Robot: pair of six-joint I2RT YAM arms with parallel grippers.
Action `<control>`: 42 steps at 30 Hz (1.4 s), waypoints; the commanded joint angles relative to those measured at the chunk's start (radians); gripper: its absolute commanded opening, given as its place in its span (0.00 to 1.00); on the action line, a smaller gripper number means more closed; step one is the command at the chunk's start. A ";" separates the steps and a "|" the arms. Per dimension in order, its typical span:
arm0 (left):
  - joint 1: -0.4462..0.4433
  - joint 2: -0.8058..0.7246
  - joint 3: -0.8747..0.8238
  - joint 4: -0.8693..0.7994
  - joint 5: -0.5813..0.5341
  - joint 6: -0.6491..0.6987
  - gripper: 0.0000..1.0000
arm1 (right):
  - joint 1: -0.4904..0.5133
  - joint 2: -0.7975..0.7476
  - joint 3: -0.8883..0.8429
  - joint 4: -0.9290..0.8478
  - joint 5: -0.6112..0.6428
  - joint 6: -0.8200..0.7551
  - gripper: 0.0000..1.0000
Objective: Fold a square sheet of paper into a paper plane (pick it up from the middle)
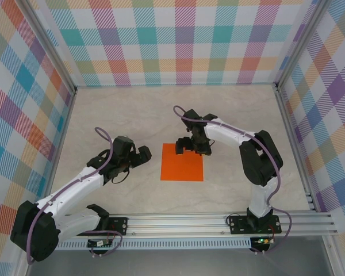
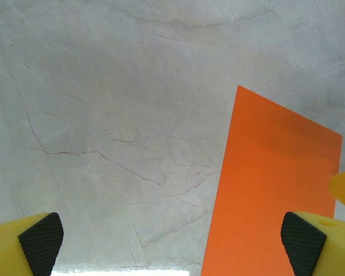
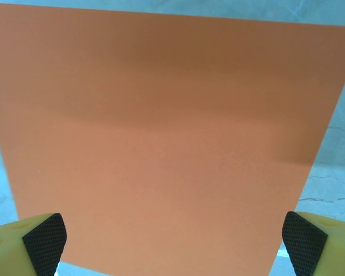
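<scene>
Two claws, one square sheet of paper [image 1: 182, 164], flat on the table [image 1: 121, 115]. It lies just right of the left claw [image 1: 142, 156], which is spread wide and empty. The sheet's far edge is under the right claw [image 1: 191, 147], also spread wide, gripping nothing.

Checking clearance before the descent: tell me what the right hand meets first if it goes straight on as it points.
Likely the square sheet of paper: it lies straight ahead of the open right hand, spanning its fingers. The distance to it is unclear.
</scene>
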 commanded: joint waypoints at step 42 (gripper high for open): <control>0.004 0.052 0.016 0.009 0.037 0.028 1.00 | 0.119 0.278 0.087 -0.120 0.132 0.089 0.83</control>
